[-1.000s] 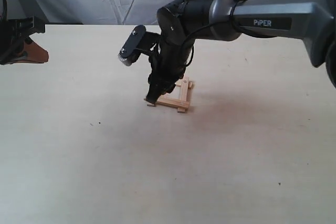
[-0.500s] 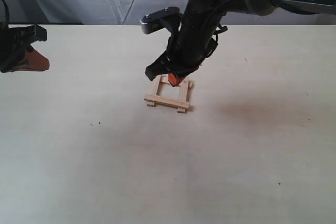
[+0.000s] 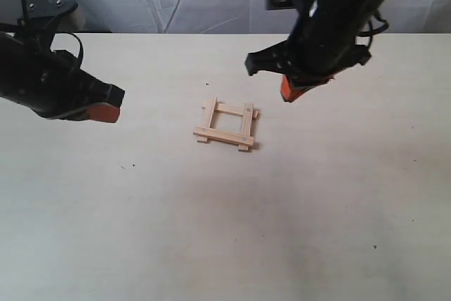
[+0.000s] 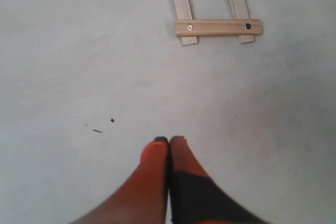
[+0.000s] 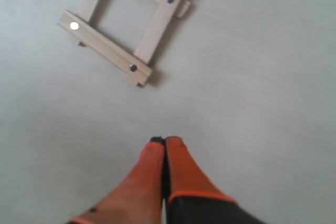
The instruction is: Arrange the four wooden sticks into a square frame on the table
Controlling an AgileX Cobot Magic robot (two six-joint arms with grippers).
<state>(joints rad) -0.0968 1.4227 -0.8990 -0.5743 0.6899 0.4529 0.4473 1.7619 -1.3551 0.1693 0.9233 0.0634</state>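
The square frame (image 3: 227,125) lies whole near the middle of the desk (image 3: 141,230). The left pincer (image 3: 107,111) and right pincer (image 3: 290,94) hang either side, clear of it, both pinched closed and empty. A low pass across could knock the loosely overlapped sticks (image 3: 224,136) askew.

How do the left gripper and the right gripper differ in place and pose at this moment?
The left gripper is left of the square frame and slants gently; the right gripper is right of it and points steeply down. Both have shut fingers and hold nothing.
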